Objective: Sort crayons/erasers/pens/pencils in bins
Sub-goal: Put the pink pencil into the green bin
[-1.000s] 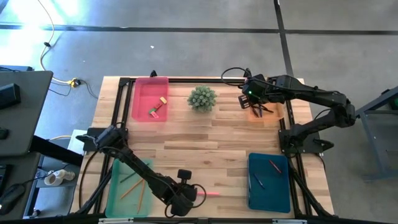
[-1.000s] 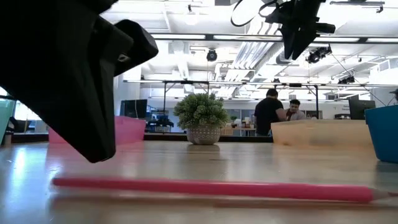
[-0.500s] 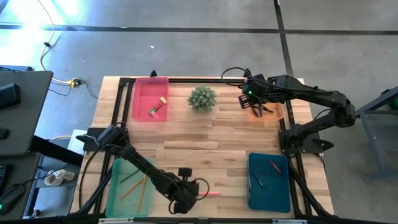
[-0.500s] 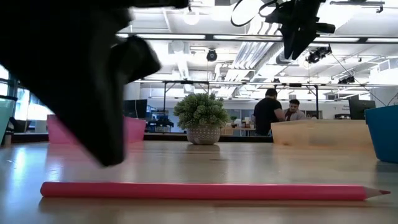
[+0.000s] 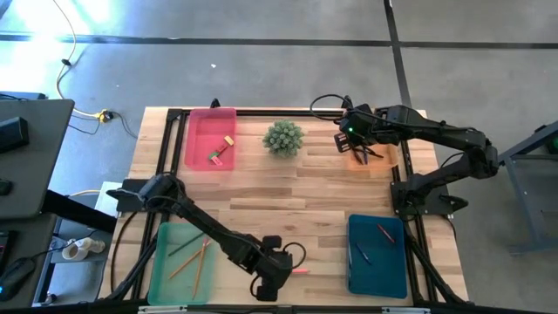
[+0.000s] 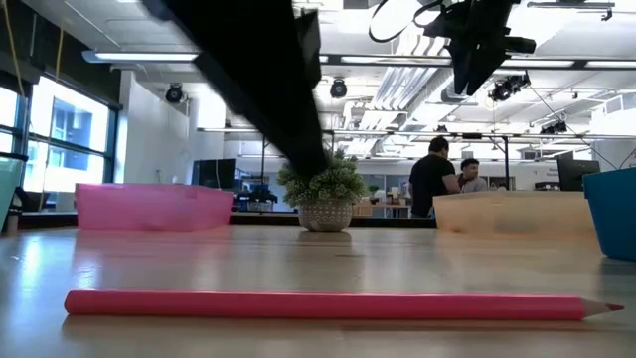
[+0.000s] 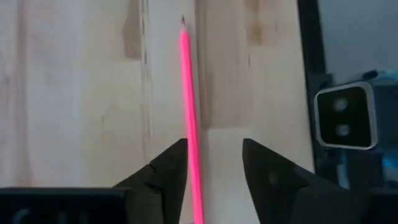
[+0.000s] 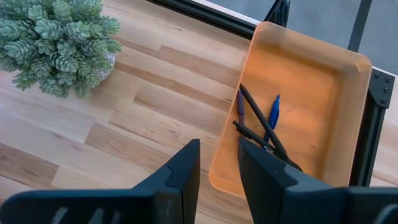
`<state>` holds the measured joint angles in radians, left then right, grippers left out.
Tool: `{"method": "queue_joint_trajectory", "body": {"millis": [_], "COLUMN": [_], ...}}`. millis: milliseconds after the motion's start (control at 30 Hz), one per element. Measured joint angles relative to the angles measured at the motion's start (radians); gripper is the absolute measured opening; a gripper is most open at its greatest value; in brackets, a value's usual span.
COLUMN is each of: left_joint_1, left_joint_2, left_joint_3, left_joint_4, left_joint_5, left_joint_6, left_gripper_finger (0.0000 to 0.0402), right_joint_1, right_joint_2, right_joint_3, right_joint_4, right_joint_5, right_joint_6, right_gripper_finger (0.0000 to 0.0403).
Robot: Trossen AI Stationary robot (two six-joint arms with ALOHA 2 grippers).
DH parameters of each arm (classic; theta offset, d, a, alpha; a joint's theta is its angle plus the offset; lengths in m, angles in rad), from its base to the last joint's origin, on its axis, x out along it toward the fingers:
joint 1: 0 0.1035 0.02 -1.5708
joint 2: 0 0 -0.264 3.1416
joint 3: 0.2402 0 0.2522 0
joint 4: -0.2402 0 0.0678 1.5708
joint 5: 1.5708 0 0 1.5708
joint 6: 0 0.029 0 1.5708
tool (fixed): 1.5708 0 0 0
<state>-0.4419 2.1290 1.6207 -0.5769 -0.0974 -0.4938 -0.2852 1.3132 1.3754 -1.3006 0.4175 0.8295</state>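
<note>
Left wrist view shows the pink pencil (image 7: 188, 112) lying flat on the table (image 7: 74, 93), one end between the spread fingers of the left gripper (image 7: 214, 180), which a second ago were pressed together off to its side. The arm has since slid along the near edge to line up over the pencil; from above, the pencil (image 5: 299, 271) pokes out beside the gripper (image 5: 277, 267), between the light green bin (image 5: 161, 270) and the teal-blue bin (image 5: 377, 275). A pinch looks imminent, with the green bin, already holding pencils, the likely destination. Across the table, the right gripper (image 8: 214, 168) hangs part-open and empty over the orange bin (image 8: 311, 74) of pens (image 8: 261, 124).
</note>
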Motion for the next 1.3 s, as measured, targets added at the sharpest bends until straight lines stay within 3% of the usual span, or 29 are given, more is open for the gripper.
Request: {"method": "queue_joint_trajectory", "body": {"millis": [200,633,767,1033,1300], "left_joint_1": [-0.011,-0.009,-0.010,-0.011,-0.012], "left_joint_2": [0.047,0.107,0.110,0.113,0.113], "left_joint_3": [0.000,0.002,0.003,0.001,-0.001], "left_joint_4": [-0.013,-0.077,-0.096,-0.111,-0.111], "left_joint_5": [-0.001,-0.039,-0.068,-0.075,-0.065], "left_joint_6": [-0.022,-0.052,-0.053,-0.017,0.000], "left_gripper_finger": [0.0151,0.0127,0.0102,0.0011,0.0003], "right_joint_1": [0.000,0.000,0.000,0.000,0.000], "right_joint_2": [0.000,0.000,0.000,0.000,0.000], "right_joint_3": [0.000,0.000,0.000,0.000,0.000], "right_joint_4": [0.000,0.001,0.001,0.001,0.000], "right_joint_5": [0.000,0.000,0.000,0.000,0.006], "right_joint_6": [0.000,0.001,0.002,0.000,-0.018], "right_gripper_finger": [0.0099,0.0099,0.0099,0.0099,0.0099]}}
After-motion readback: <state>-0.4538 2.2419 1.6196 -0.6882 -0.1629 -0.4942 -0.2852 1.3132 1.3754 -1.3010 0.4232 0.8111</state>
